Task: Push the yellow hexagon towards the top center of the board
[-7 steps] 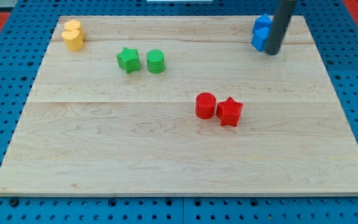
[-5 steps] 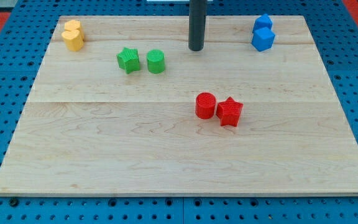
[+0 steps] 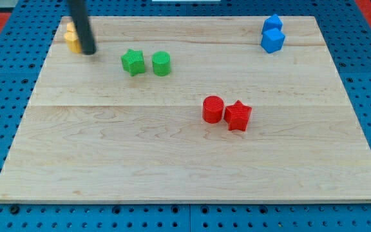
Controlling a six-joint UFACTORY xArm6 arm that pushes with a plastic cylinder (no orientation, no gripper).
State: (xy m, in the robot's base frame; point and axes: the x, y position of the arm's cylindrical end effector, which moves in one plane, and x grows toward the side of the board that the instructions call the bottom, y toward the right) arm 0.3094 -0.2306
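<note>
At the far left corner of the table (image 3: 172,161), two yellow blocks (image 3: 71,37) sit touching, partly hidden behind my rod, so I cannot tell which is the hexagon; my tip (image 3: 89,51), a bare rod tool with nothing to open or hold, rests just right of them. To do this push well, I judge the tip must swing round to the pair's left side and drive rightward along the far edge. That line stays far of the green star (image 3: 133,62) and green cylinder (image 3: 161,63), and stops well short of the blue blocks (image 3: 272,33) at far right.

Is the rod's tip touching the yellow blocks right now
Cannot tell. In the camera view my tip sits at the yellow blocks' right edge, the rod covering that side, so no contact line or gap shows.
</note>
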